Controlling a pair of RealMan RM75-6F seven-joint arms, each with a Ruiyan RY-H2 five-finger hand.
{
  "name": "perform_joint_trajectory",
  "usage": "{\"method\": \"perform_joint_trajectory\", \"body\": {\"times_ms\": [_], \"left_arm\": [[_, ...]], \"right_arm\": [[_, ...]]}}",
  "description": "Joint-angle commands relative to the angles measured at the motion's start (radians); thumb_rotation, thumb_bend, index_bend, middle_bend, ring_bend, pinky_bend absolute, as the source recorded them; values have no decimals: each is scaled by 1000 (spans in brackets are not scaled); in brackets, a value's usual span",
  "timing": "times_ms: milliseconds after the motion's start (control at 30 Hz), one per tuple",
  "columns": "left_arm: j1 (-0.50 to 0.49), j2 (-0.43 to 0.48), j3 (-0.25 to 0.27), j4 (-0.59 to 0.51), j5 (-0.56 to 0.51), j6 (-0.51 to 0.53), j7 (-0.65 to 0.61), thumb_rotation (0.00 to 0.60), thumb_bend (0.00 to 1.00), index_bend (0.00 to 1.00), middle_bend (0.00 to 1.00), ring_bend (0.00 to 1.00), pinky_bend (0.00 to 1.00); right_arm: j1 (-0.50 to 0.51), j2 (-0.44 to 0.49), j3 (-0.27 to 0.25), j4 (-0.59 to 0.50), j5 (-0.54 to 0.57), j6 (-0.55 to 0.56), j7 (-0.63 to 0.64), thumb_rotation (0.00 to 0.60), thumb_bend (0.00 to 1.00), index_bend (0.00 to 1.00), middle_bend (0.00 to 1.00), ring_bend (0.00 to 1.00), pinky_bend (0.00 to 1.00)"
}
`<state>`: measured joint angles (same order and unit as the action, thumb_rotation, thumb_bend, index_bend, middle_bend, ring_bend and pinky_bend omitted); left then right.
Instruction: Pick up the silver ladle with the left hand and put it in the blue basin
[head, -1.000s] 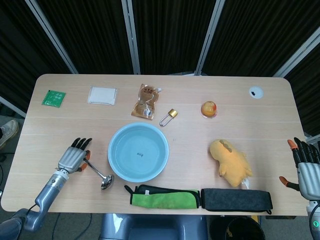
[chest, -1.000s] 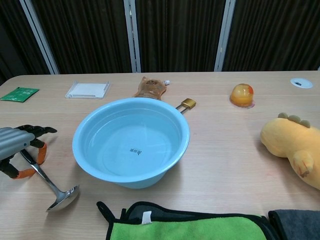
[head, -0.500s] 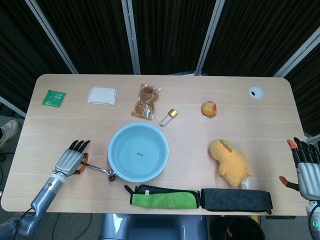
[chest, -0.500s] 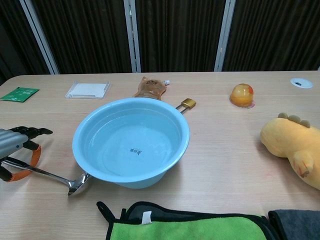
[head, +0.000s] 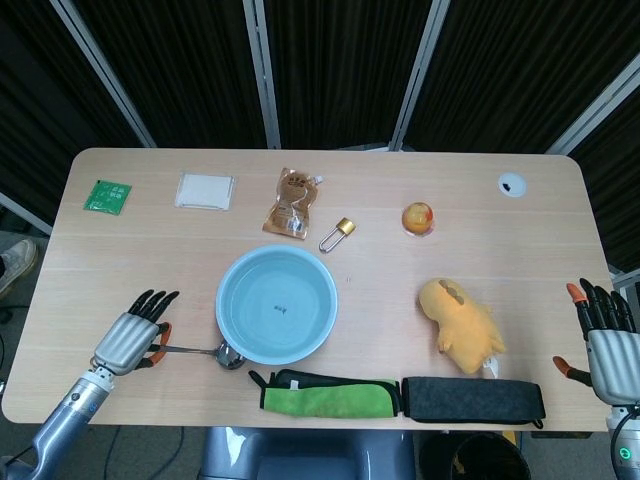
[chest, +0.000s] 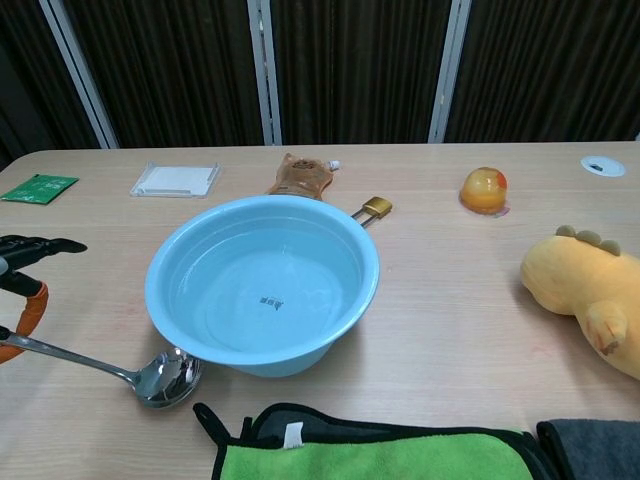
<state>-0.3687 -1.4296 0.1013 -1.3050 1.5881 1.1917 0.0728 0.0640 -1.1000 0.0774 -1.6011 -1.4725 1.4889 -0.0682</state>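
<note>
The silver ladle (chest: 120, 368) lies low over the counter (head: 500, 250), its bowl just beside the near wall of the blue basin (head: 276, 303) and its handle running back into the left hand (head: 128, 338), which appears to pinch the handle's end between thumb and a finger while the other fingers fan forward. The chest view shows only the tips of that hand at the frame's edge, so how firmly it grips cannot be told. The bowl sits ahead of the hand and to its inner side (whether it rests on the counter or hovers just off it is unclear), below the basin's rim rather than above it.

The chief risk is a collision: swung toward the basin at this height, the bowl would likely strike the wall and push the light basin across the counter, or jar the handle loose. A pinch at the far end of a long handle also leaves the heavy bowl free to droop or twist, so the ladle could rotate or slip out during a lift. The green cloth (head: 325, 393) lies just on the near side of the bowl and could catch it on a low sweep. The right hand (head: 606, 338) rests far off at the counter's opposite edge, fingers spread, holding nothing.
</note>
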Motion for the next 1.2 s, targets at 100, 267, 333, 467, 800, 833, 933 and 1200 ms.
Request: {"method": "perform_joint_trajectory", "body": {"times_ms": [100, 267, 333, 467, 800, 833, 933, 1200], "left_arm": [[6, 56, 18, -64, 31, 24, -57, 600, 446, 685, 0, 0, 0], [2, 96, 21, -107, 45, 28, -78, 600, 446, 686, 0, 0, 0], [3, 108, 21, -122, 51, 35, -74, 600, 448, 687, 0, 0, 0], [-1, 135, 29, -164, 75, 41, -80, 600, 446, 688, 0, 0, 0], [-54, 214, 55, -295, 140, -7, -142, 600, 446, 690, 0, 0, 0], [-58, 219, 56, -304, 144, -11, -149, 600, 446, 691, 0, 0, 0], [-69, 231, 50, -324, 159, -8, -151, 600, 448, 695, 0, 0, 0], [-101, 242, -9, -353, 117, -15, -180, 600, 462, 696, 0, 0, 0]], "right_arm": [[-1, -3, -2, 0, -3, 3, -3, 600, 0, 0, 0, 0, 0], [-6, -1, -3, -7, -15, 17, -2, 600, 0, 0, 0, 0, 0], [-7, -3, -5, -4, -19, 19, -1, 600, 0, 0, 0, 0, 0], [-6, -3, -7, -3, -24, 19, 3, 600, 0, 0, 0, 0, 0], [-17, 4, -14, -8, -51, 45, 23, 600, 0, 0, 0, 0, 0], [-18, 5, -14, -8, -52, 47, 26, 600, 0, 0, 0, 0, 0], [-21, 8, -16, -7, -58, 53, 34, 600, 0, 0, 0, 0, 0], [-21, 13, -20, -5, -67, 53, 48, 600, 0, 0, 0, 0, 0]]}}
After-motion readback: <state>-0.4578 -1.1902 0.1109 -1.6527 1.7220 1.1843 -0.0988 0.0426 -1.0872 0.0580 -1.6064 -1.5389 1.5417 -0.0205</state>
